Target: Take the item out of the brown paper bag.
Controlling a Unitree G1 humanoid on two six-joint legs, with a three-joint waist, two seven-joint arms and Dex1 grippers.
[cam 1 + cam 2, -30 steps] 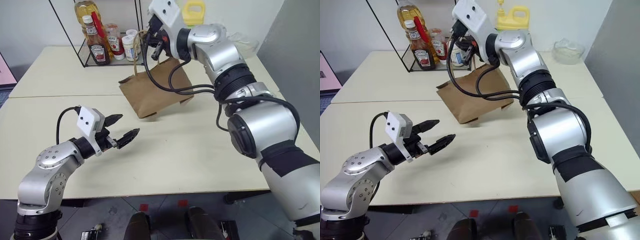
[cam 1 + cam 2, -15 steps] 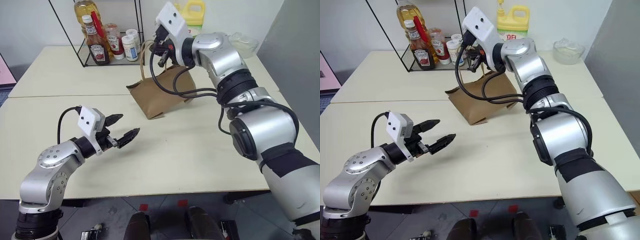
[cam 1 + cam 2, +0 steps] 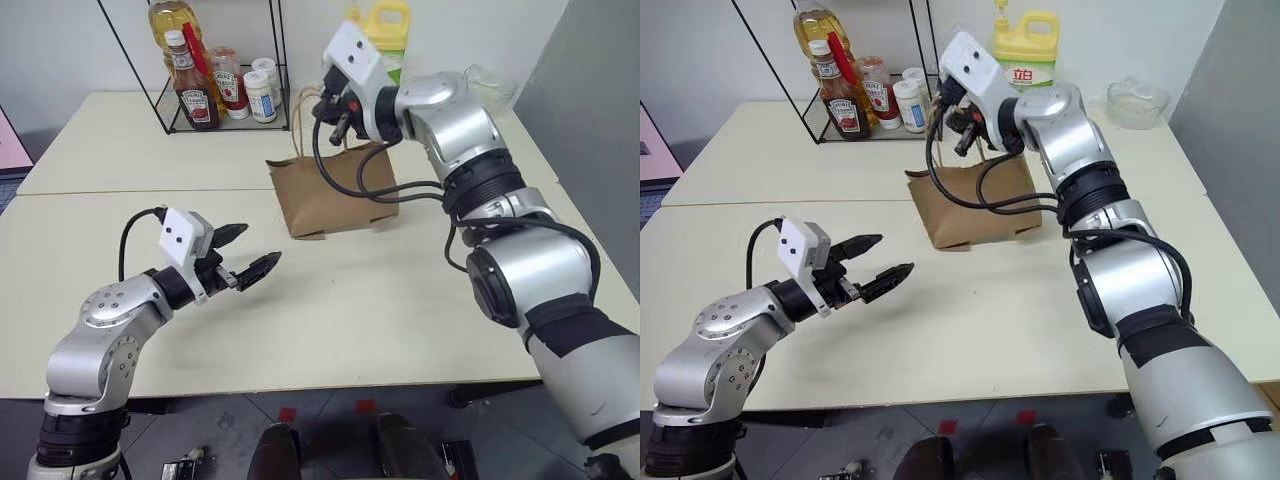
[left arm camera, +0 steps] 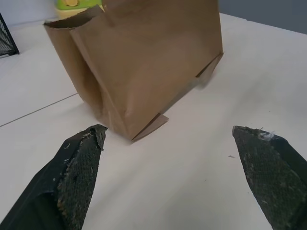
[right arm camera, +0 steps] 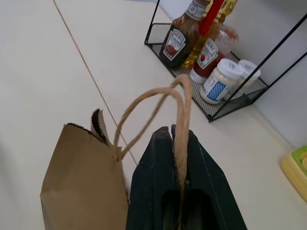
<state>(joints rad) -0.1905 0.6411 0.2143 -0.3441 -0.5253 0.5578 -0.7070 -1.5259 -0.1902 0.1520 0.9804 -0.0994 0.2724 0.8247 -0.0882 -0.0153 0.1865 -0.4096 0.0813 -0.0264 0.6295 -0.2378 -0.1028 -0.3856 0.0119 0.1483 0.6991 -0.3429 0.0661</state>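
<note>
1. The left gripper [image 3: 250, 258] hangs over the cream table [image 3: 400, 310], well apart from the brown paper bag [image 3: 335, 190] and nearer the robot than it. Its two black fingers [image 4: 79, 165] are spread wide and hold nothing; they point toward the bag.
2. Farther back than the bag, toward the left, a black wire rack [image 3: 215, 115] stands on the table. It carries ketchup bottles [image 3: 195, 85], a cooking oil bottle [image 3: 170, 20] and small white-lidded jars [image 3: 262, 90].
3. The brown paper bag stands upright on the table near the seam between the two tabletops, its base on the surface and its top edge open. In the left wrist view one bottom corner flap juts out at the base.
4. The bag's tan cord handles [image 5: 158, 103] rise from its top edge in two loops that come together at the right gripper.
5. The right gripper [image 3: 338, 110] is just above the bag's top edge. Its fingers are pinched together on the cord handles, which run between them in the right wrist view.
6. A yellow detergent jug [image 3: 1025, 45] stands behind the bag, partly hidden by the right arm.
7. A clear bowl-like container [image 3: 1137, 100] sits near the table's far right corner, well apart from the bag.
8. I cannot see into the bag, so where the item lies cannot be told.
</note>
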